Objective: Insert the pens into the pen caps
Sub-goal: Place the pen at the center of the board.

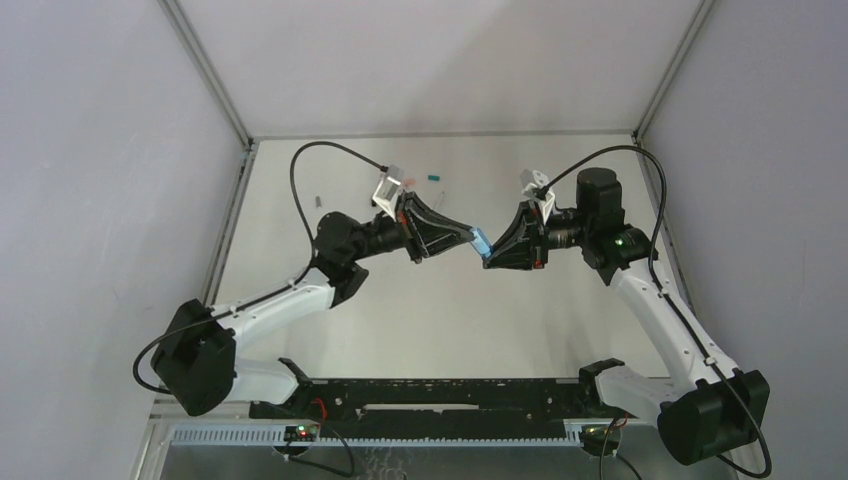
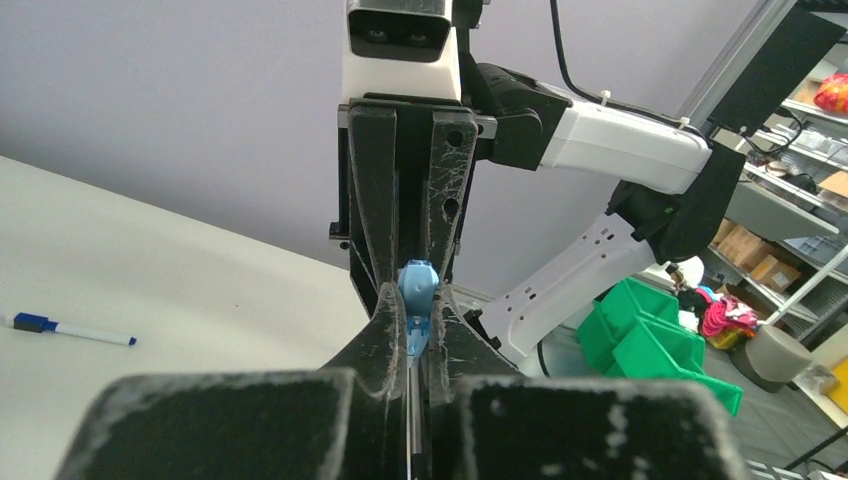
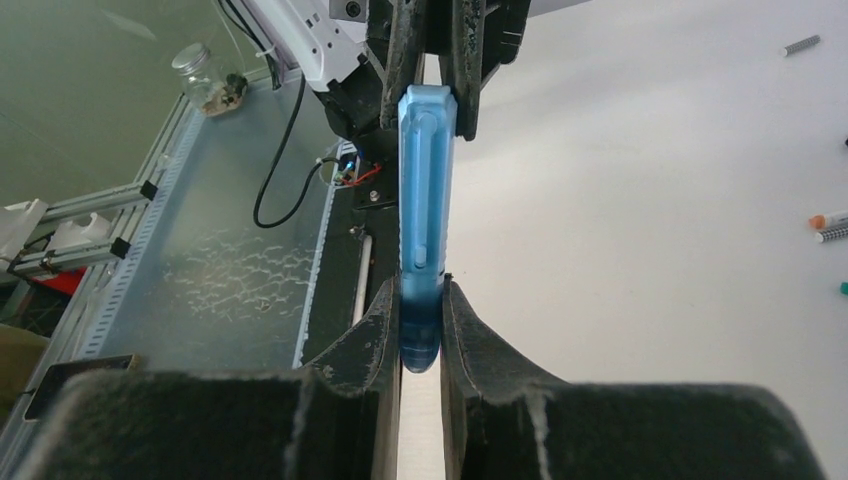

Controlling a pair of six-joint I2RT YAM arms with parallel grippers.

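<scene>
Top view: my left hand [image 1: 468, 238] and right hand [image 1: 492, 252] meet tip to tip above the worktop [image 1: 420, 310], with the light-blue pen [image 1: 481, 243] bridging them.
Left wrist: left fingers [image 2: 385, 325] are pressed together on the pen's end.
Right wrist: right fingers [image 3: 372, 340] pinch its opposite end.

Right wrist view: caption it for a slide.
Right tool and left tool clamp opposite ends of the light-blue pen above the white table.
</scene>
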